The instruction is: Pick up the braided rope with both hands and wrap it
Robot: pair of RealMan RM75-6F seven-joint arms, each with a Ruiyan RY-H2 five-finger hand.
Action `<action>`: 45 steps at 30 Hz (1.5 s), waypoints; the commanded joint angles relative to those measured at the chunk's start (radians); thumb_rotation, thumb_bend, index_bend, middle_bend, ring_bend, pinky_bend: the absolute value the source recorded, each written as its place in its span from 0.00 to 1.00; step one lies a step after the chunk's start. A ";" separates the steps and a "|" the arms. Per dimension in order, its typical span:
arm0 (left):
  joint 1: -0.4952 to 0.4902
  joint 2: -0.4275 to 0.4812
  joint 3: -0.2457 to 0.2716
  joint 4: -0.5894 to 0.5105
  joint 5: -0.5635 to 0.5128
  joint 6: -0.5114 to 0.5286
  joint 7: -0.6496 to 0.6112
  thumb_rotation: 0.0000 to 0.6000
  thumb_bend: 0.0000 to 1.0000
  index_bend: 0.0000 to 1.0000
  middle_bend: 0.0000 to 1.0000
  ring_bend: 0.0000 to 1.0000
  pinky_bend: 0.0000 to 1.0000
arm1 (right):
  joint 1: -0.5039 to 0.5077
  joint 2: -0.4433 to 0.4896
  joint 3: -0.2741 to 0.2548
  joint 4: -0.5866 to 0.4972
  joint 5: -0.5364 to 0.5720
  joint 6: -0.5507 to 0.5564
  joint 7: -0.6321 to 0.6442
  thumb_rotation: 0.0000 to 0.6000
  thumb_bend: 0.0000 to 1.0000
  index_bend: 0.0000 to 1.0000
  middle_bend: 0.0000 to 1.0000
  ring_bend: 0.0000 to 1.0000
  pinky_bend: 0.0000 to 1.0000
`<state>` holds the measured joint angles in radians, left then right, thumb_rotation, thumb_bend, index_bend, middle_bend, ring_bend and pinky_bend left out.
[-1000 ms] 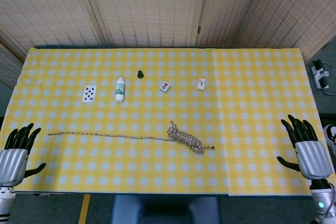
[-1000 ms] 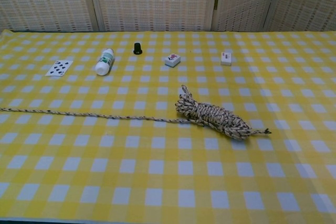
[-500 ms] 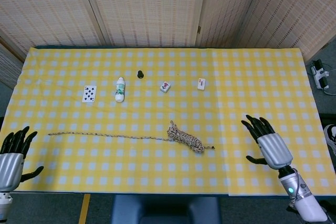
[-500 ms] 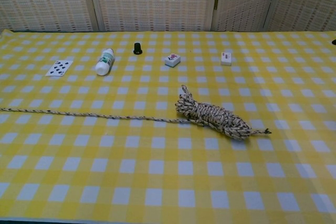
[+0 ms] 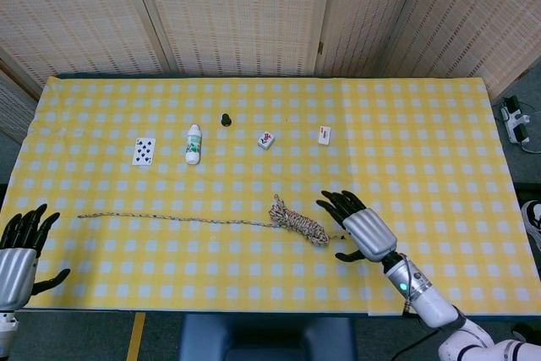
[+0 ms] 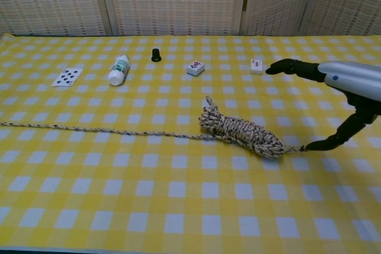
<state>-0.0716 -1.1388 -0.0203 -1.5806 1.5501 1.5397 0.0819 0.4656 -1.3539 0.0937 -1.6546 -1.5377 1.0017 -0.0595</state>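
Note:
The braided rope [image 5: 297, 222] lies on the yellow checked cloth, a wound bundle [image 6: 241, 132] near the middle with a long straight tail [image 5: 169, 218] running left. My right hand [image 5: 359, 227] hovers just right of the bundle, fingers spread, holding nothing; in the chest view that right hand [image 6: 345, 90] has its thumb tip close to the rope's short right end [image 6: 297, 148]. My left hand [image 5: 21, 251] stays at the table's front left corner, fingers apart and empty, well left of the tail's end. It is absent from the chest view.
Along the back row lie a playing card [image 5: 144, 150], a small white bottle [image 5: 193, 143] on its side, a black cap [image 5: 226, 119] and two small tiles [image 5: 266, 139] [image 5: 325, 134]. The table's front edge [image 5: 254, 310] runs just below the hands.
My right hand has swept left from the table's right edge to just beside the rope bundle, entering the chest view. The left hand has barely moved. The rope has not moved.

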 commanded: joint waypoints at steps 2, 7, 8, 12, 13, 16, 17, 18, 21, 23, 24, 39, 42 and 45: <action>0.000 0.000 0.001 -0.002 0.002 -0.001 0.002 1.00 0.13 0.15 0.01 0.00 0.00 | 0.055 -0.082 0.030 0.040 0.068 -0.062 -0.051 1.00 0.17 0.00 0.00 0.00 0.00; -0.003 -0.002 0.000 0.000 0.000 -0.009 0.000 1.00 0.13 0.15 0.01 0.00 0.00 | 0.090 -0.156 0.049 0.098 0.118 -0.079 -0.091 1.00 0.17 0.00 0.00 0.00 0.00; -0.004 -0.004 -0.001 0.001 -0.002 -0.011 -0.002 1.00 0.13 0.15 0.01 0.00 0.00 | 0.096 -0.169 0.053 0.109 0.127 -0.082 -0.094 1.00 0.17 0.00 0.00 0.00 0.00; -0.010 -0.008 0.000 0.007 -0.004 -0.024 -0.004 1.00 0.13 0.15 0.01 0.00 0.00 | 0.120 -0.221 0.059 0.177 0.150 -0.080 -0.146 1.00 0.17 0.00 0.00 0.00 0.00; -0.011 -0.009 0.000 0.008 -0.005 -0.027 -0.004 1.00 0.13 0.15 0.01 0.00 0.00 | 0.125 -0.232 0.061 0.193 0.158 -0.081 -0.157 1.00 0.17 0.00 0.00 0.00 0.00; -0.013 -0.010 0.001 0.011 -0.007 -0.034 -0.007 1.00 0.13 0.15 0.01 0.00 0.00 | 0.140 -0.255 0.065 0.226 0.190 -0.102 -0.161 1.00 0.17 0.00 0.00 0.00 0.00; -0.013 -0.011 0.001 0.012 -0.008 -0.035 -0.009 1.00 0.13 0.15 0.01 0.00 0.00 | 0.144 -0.259 0.066 0.236 0.197 -0.106 -0.163 1.00 0.17 0.00 0.00 0.00 0.00; -0.013 -0.011 0.001 0.014 -0.010 -0.037 -0.011 1.00 0.13 0.15 0.01 0.00 0.00 | 0.149 -0.264 0.066 0.251 0.205 -0.109 -0.169 1.00 0.17 0.00 0.00 0.00 0.00; -0.013 -0.013 0.002 0.019 -0.014 -0.041 -0.016 1.00 0.13 0.15 0.01 0.00 0.00 | 0.157 -0.273 0.072 0.287 0.226 -0.107 -0.184 1.00 0.17 0.00 0.00 0.00 0.00; -0.013 -0.015 0.002 0.024 -0.016 -0.044 -0.019 1.00 0.13 0.15 0.01 0.00 0.00 | 0.160 -0.273 0.079 0.304 0.242 -0.108 -0.183 1.00 0.17 0.00 0.00 0.00 0.00; -0.014 -0.016 0.002 0.025 -0.017 -0.045 -0.020 1.00 0.13 0.15 0.01 0.00 0.00 | 0.162 -0.272 0.082 0.310 0.247 -0.106 -0.181 1.00 0.17 0.00 0.00 0.00 0.00; -0.019 -0.020 0.002 0.029 -0.017 -0.053 -0.027 1.00 0.13 0.16 0.01 0.01 0.00 | 0.202 -0.177 0.057 0.239 0.206 -0.173 -0.052 1.00 0.17 0.00 0.07 0.12 0.00; -0.017 -0.020 0.003 0.030 -0.017 -0.051 -0.029 1.00 0.13 0.16 0.01 0.01 0.00 | 0.216 -0.196 0.059 0.261 0.221 -0.180 -0.069 1.00 0.17 0.06 0.14 0.17 0.00; -0.014 -0.020 0.004 0.031 -0.021 -0.051 -0.032 1.00 0.13 0.16 0.01 0.01 0.00 | 0.230 -0.215 0.062 0.284 0.236 -0.189 -0.081 1.00 0.17 0.12 0.17 0.20 0.00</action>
<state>-0.0860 -1.1584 -0.0168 -1.5497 1.5287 1.4892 0.0499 0.6877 -1.5596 0.1551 -1.3806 -1.3091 0.8185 -0.1328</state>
